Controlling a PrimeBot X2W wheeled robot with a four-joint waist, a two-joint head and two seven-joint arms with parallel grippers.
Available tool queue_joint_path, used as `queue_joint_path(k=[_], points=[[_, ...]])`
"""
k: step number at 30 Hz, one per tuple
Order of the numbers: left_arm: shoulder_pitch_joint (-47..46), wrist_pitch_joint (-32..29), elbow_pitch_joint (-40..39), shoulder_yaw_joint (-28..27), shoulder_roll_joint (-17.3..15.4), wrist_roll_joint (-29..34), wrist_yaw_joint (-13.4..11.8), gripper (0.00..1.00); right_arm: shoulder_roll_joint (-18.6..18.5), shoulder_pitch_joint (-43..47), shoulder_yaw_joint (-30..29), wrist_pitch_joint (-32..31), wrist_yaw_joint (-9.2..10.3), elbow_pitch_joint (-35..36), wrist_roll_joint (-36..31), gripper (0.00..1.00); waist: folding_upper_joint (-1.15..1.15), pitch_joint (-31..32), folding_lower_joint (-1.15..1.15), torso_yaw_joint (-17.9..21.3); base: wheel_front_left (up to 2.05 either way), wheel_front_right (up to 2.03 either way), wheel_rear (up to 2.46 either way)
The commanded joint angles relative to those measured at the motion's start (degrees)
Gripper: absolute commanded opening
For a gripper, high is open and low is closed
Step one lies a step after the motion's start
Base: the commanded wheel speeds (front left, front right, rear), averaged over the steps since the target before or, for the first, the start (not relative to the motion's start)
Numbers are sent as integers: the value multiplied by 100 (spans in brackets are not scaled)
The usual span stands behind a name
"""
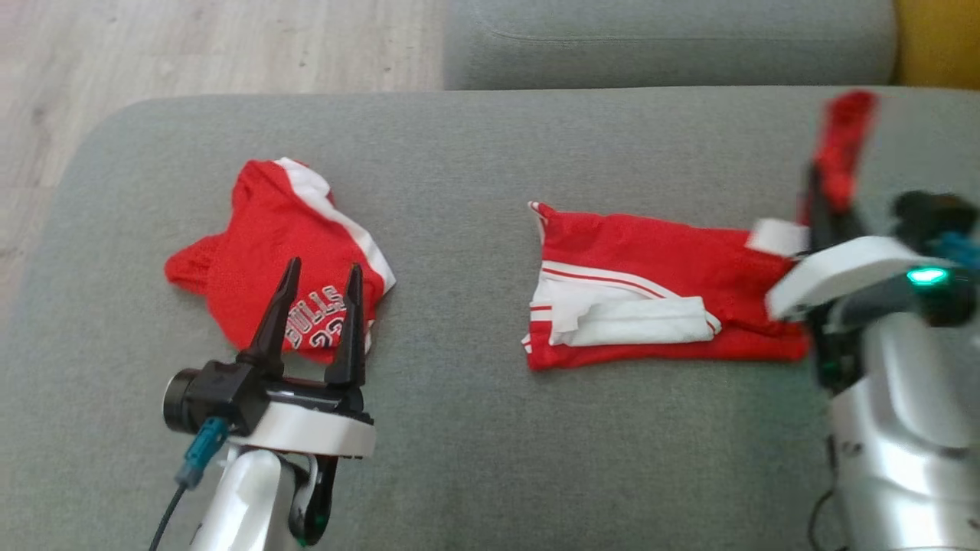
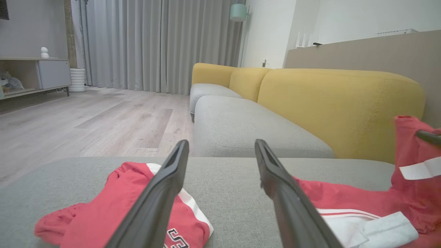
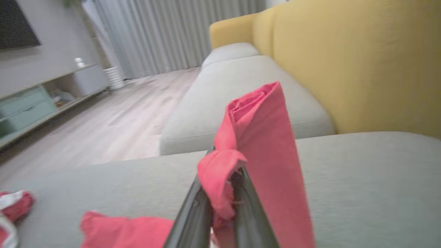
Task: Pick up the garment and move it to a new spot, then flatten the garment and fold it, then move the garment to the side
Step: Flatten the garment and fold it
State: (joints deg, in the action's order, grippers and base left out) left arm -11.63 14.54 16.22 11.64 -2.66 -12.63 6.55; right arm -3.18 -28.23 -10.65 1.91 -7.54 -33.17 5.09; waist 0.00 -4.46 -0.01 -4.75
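The garment (image 1: 658, 260), a pair of red shorts with white stripes, lies mostly flat on the right half of the grey sofa seat (image 1: 459, 444), with its right end raised off the cushion. At the far left, a wooden floor (image 1: 191, 46) shows beyond the seat's edge. On the left half of the seat sits a crumpled red jersey (image 1: 253, 252) with white trim and lettering, well apart from the garment. My left jaws are over the jersey's near edge, spread wide and holding nothing, their fingers (image 1: 279, 306) pointing to the far side. At the right, my right jaws are clamped together on the garment's right end, and a fold of red cloth stands up past the tips, blurred in the head view. A yellow backrest (image 2: 337, 103) rises beyond the seat on the right.
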Motion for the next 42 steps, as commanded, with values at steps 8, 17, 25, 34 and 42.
queue_joint_path(k=[8,17,25,34,42], points=[[-197,46,-185,-49,-22,-13,-21,100,29,-141,1815,269,5,-224,1213,0,0,-55,1,-276,0,0,0],[-221,46,-147,32,-22,-39,-47,100,30,-233,3164,747,5,-967,2029,0,0,-141,1,-465,0,0,0],[-198,46,-152,58,-22,-52,-71,100,30,-302,3655,938,5,-1279,2329,0,0,-145,1,-477,0,0,0],[-213,46,-155,163,-22,-112,-105,100,30,-357,4106,1014,5,-1485,2525,0,0,-164,1,-530,0,0,0],[-233,46,-115,177,-21,-142,-106,100,30,-298,4609,767,5,-1500,2744,100,0,-178,1,-585,0,0,0]])
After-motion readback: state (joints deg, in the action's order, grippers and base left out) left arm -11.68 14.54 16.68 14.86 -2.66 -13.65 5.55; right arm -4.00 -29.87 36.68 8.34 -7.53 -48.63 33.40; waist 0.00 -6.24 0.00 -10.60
